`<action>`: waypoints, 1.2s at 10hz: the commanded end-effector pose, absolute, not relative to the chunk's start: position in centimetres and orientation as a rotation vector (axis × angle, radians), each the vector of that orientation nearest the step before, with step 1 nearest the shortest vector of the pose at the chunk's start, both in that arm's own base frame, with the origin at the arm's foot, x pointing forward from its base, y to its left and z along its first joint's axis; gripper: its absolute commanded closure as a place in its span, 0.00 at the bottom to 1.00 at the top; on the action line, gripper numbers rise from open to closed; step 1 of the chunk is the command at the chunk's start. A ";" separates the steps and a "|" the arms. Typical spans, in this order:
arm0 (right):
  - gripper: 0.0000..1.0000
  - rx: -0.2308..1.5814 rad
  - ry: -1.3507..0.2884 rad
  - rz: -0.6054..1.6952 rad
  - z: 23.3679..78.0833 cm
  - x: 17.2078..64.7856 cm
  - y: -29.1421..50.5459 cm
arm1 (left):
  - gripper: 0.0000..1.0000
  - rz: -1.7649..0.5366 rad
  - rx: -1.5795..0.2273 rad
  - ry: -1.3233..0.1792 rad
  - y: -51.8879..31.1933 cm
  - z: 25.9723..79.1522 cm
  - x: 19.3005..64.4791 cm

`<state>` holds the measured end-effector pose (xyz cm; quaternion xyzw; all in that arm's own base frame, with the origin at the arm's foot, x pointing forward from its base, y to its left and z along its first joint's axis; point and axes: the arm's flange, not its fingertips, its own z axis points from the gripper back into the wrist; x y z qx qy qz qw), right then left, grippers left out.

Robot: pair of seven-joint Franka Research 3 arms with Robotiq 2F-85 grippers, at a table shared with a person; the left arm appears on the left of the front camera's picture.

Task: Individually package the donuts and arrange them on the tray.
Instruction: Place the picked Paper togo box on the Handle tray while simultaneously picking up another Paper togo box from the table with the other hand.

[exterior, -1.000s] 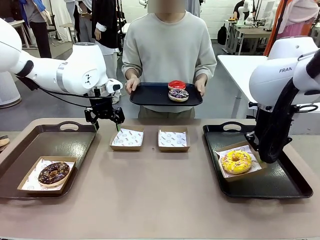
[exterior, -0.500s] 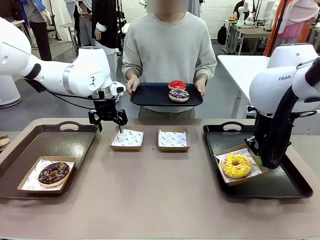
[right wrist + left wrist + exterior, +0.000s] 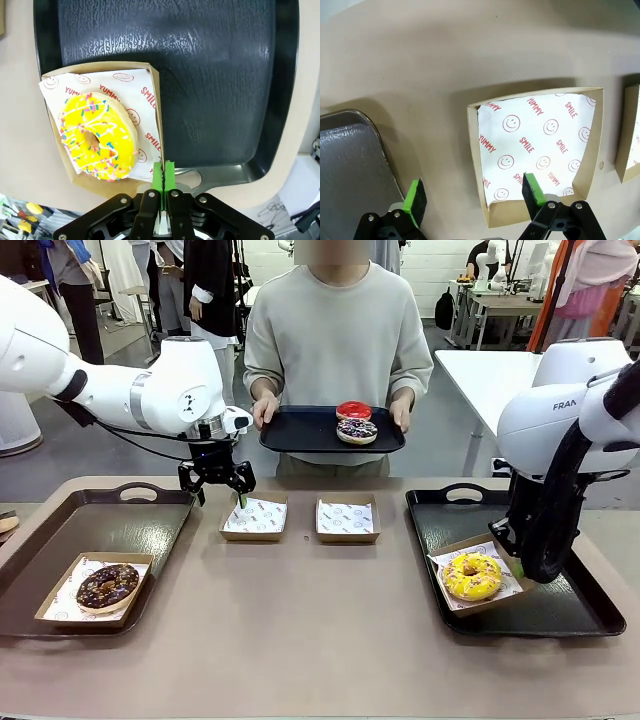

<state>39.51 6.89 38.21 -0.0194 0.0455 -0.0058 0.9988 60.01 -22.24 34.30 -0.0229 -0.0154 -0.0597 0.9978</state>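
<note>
Taupe table point(image 3: 320, 660) lies bare across its middle and its whole near strip, the widest free room. On the table's left end the left tray point(image 3: 150, 525) is bare over its far half. On the table's right end the right tray point(image 3: 560, 615) is bare along its far and right sides, up to the raised rim. Past the table's far edge a person point(image 3: 340, 330) holds a third tray point(image 3: 295, 430) level, its left half free. Two empty boxes stand side by side near the table's far edge, apart from each other and between the two table trays: the left box point(image 3: 254, 536) and the mid box point(image 3: 347, 537). A brown box point(image 3: 60, 617) in the left tray's near part holds the chocolate donut point(image 3: 107, 585). The skewed box point(image 3: 155, 95), askew to the right tray's edges, holds the yellow donut point(image 3: 117, 145). The red donut point(image 3: 345, 412) and purple donut point(image 3: 357, 430) sit close together on the third tray's right half, red farther from the table. All four rings lie flat, holes up, with no long axis. The left gripper point(image 3: 471, 190) hangs spread wide above the left box, one wall of it between the fingers. The right gripper point(image 3: 163, 170) is pinched on the skewed box's wall near a corner. The liners read "YUMMY" and "SMILE" in red among smiley faces; the right arm point(image 3: 560, 410) shows "FRAN".
</note>
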 end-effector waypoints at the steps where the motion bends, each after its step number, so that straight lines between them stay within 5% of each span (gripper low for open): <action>1: 0.99 -0.021 0.080 -0.012 37.3 39.5 6.9 | 0.00 -0.092 -0.041 -0.021 -22.5 34.4 60.5; 8: 0.99 -0.026 0.089 -0.035 37.2 39.6 6.9 | 0.00 -0.076 -0.037 0.005 -22.6 33.6 61.2; 9: 0.71 -0.020 0.095 -0.030 37.2 39.6 6.8 | 0.59 -0.080 -0.036 0.021 -22.6 33.4 61.3; 10: 0.40 -0.016 0.100 -0.028 37.1 39.6 6.8 | 0.59 -0.078 -0.047 0.032 -22.7 33.2 61.5; 11: 0.12 -0.014 0.101 -0.027 37.1 39.6 6.8 | 1.00 -0.080 -0.049 0.034 -22.7 33.2 61.5; 12: 0.00 -0.009 0.102 -0.026 37.1 39.6 6.8 | 1.00 -0.079 -0.053 0.037 -22.7 33.2 61.6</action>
